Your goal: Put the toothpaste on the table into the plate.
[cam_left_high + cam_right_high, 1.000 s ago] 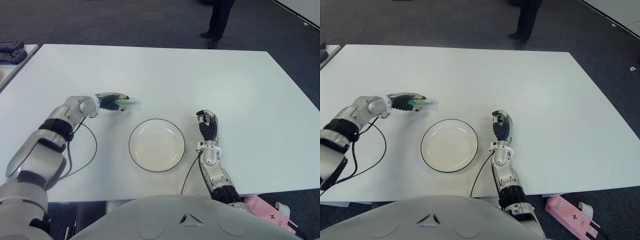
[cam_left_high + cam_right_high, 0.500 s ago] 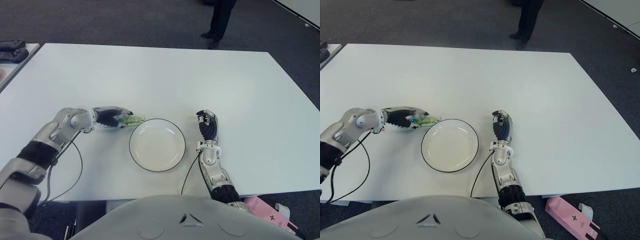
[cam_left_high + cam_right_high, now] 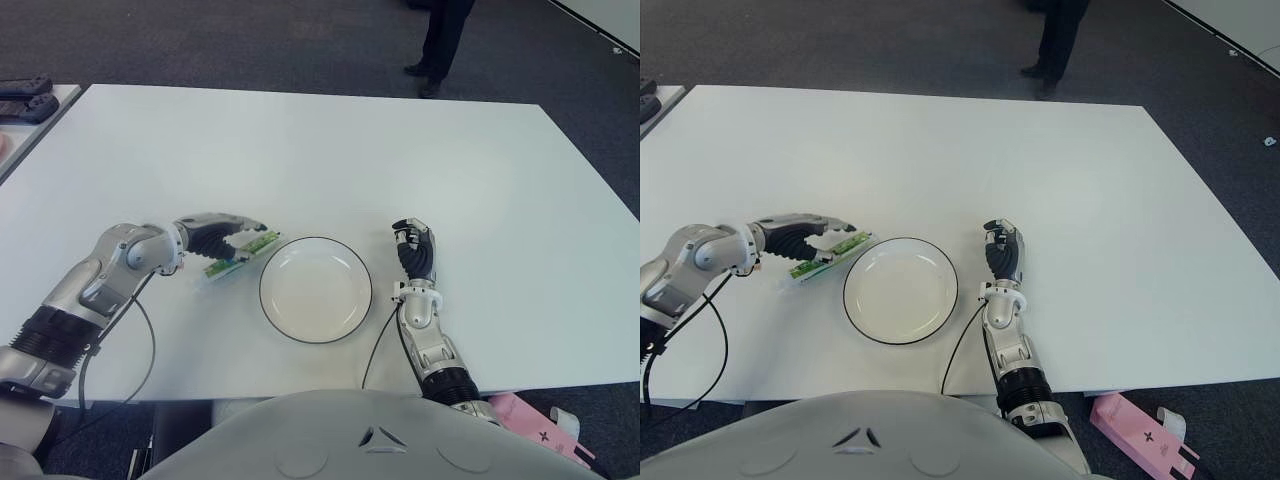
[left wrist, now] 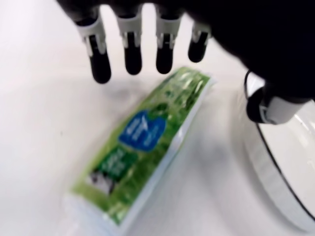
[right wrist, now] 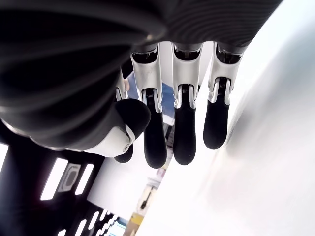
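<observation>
The green toothpaste tube [image 3: 238,257] lies flat on the white table [image 3: 300,150], just left of the plate and not on it. The white plate [image 3: 266,300] with a dark rim sits in front of me, with nothing in it. My left hand [image 3: 243,236] hovers over the tube. In the left wrist view its fingers [image 4: 132,46] are spread above the toothpaste tube [image 4: 140,152] and the thumb [image 4: 268,105] is off to the side by the plate rim [image 4: 275,187], so nothing is gripped. My right hand [image 3: 415,252] shows to the right of the plate, fingers relaxed and holding nothing.
A person's legs [image 3: 440,40] stand beyond the table's far edge. Dark objects [image 3: 24,100] lie on a neighbouring surface at the far left. A pink box [image 3: 530,418] sits on the floor at the lower right. A cable [image 3: 150,330] loops on the table by my left arm.
My left hand carried the tube nearer to me and toward the plate. Its fingers have stayed open, and the tube now lies on the table beside the rim. The right hand has not moved.
</observation>
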You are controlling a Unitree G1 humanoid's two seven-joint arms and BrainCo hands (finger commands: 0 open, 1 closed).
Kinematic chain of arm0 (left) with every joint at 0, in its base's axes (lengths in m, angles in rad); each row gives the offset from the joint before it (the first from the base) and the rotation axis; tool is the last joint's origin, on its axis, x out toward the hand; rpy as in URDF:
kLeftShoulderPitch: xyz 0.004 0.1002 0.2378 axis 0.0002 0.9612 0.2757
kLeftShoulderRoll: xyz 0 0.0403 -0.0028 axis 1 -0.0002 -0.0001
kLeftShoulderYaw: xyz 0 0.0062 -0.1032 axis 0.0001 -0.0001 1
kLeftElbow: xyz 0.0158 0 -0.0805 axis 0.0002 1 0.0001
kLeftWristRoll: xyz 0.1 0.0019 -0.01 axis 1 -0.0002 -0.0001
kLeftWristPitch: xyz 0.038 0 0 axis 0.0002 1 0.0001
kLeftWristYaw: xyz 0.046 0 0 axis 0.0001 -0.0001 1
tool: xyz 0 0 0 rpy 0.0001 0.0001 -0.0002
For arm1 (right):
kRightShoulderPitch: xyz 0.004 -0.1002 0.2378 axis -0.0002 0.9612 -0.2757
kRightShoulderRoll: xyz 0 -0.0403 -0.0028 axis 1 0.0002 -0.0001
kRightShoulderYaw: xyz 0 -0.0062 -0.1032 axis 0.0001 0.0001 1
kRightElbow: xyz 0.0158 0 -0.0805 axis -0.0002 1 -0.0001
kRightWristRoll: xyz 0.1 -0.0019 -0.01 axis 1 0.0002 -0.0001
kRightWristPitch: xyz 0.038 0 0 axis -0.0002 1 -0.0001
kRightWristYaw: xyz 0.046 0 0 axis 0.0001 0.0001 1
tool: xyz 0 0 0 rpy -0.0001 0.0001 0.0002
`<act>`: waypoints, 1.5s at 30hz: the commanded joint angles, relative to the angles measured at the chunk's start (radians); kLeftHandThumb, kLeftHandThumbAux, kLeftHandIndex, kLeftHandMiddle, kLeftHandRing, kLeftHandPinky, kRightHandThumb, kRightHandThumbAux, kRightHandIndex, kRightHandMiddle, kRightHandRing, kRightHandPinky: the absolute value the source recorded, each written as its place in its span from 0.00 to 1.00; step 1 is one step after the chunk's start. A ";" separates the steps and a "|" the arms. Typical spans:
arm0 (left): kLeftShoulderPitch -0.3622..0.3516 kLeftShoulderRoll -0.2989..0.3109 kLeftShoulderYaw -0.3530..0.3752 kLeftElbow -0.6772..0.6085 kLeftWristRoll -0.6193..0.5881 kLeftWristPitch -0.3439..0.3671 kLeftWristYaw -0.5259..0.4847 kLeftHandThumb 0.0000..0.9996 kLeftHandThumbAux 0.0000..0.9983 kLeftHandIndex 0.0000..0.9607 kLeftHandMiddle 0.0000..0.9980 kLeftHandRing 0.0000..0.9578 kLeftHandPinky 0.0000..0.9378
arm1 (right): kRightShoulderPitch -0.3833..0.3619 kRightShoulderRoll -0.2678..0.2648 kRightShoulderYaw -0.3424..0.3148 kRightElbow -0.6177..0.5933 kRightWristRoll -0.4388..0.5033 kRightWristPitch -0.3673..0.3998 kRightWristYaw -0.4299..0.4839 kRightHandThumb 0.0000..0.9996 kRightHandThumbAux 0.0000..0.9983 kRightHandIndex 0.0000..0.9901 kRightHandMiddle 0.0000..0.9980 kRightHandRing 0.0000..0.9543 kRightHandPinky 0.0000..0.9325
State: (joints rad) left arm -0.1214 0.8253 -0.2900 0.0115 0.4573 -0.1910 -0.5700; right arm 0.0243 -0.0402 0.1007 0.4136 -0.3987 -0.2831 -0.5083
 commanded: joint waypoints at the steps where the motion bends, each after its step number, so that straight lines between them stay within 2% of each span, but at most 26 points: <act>1: 0.016 -0.037 0.050 -0.019 0.090 0.053 0.133 0.47 0.41 0.00 0.09 0.13 0.22 | 0.008 -0.001 0.003 0.033 -0.003 0.006 -0.003 0.84 0.69 0.45 0.45 0.45 0.45; 11: -0.016 -0.106 0.075 0.077 0.225 0.066 0.402 0.55 0.39 0.00 0.01 0.05 0.14 | 0.010 -0.002 0.003 0.035 0.002 -0.004 0.002 0.84 0.69 0.45 0.45 0.46 0.47; 17: -0.020 -0.124 0.073 0.099 0.272 0.060 0.495 0.58 0.36 0.00 0.00 0.03 0.11 | 0.012 -0.003 0.000 0.035 0.006 -0.009 0.007 0.84 0.69 0.45 0.45 0.45 0.47; 22: -0.027 -0.128 0.063 0.113 0.297 0.055 0.522 0.59 0.33 0.00 0.00 0.02 0.11 | 0.015 -0.003 -0.001 0.030 0.002 -0.005 0.003 0.84 0.69 0.45 0.45 0.45 0.46; 28: -0.040 -0.130 0.040 0.111 0.328 0.078 0.482 0.58 0.30 0.00 0.00 0.02 0.11 | 0.018 -0.006 0.003 0.024 -0.009 0.004 -0.001 0.84 0.69 0.45 0.45 0.45 0.47; 31: -0.043 -0.132 0.027 0.101 0.347 0.103 0.453 0.58 0.28 0.00 0.04 0.03 0.09 | 0.018 -0.005 0.003 0.021 -0.010 0.009 0.001 0.84 0.69 0.45 0.45 0.45 0.46; 37: -0.057 -0.119 -0.026 0.052 0.416 0.165 0.325 0.53 0.25 0.00 0.10 0.09 0.09 | 0.018 -0.003 0.002 0.021 -0.008 0.006 0.000 0.84 0.69 0.45 0.45 0.45 0.47; 40: -0.054 -0.131 -0.060 -0.025 0.481 0.229 0.229 0.49 0.25 0.00 0.12 0.11 0.09 | 0.017 -0.001 0.001 0.023 0.000 0.000 0.007 0.84 0.69 0.45 0.45 0.45 0.48; 45: -0.033 -0.154 -0.085 -0.126 0.551 0.318 0.117 0.45 0.27 0.00 0.15 0.14 0.13 | 0.017 -0.002 0.002 0.026 0.001 -0.004 0.009 0.84 0.69 0.45 0.45 0.46 0.47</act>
State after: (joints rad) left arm -0.1689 0.6877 -0.3506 -0.0629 0.9621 0.0802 -0.3834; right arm 0.0248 -0.0425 0.1011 0.4173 -0.4017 -0.3010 -0.5071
